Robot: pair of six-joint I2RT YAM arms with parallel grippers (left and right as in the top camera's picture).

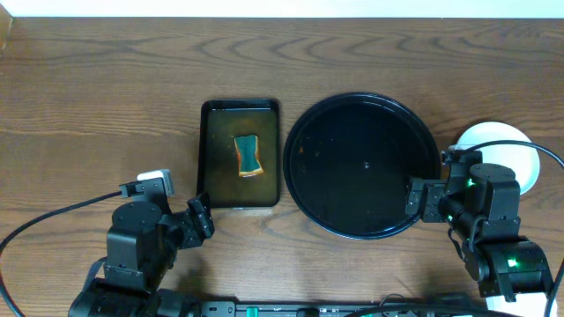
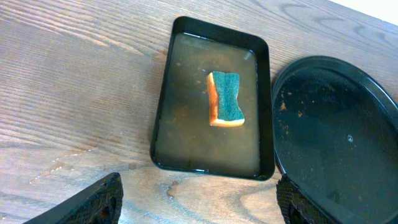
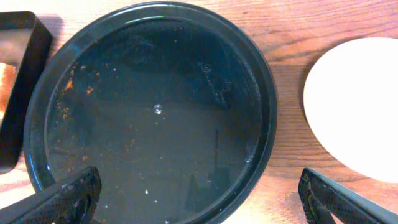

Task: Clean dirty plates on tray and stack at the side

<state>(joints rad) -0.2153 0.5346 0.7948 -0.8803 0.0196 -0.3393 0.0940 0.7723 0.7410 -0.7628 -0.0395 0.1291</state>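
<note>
Plate, pale white and round, lies just right of the glossy black round tray. Likely stiff, slick, breakable, so pinch the rim. Left gripper and right gripper gape wide, empty.

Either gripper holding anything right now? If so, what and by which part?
Nothing held: left gripper and right gripper are both open and empty; the sponge lies in its water tray, untouched.
</note>
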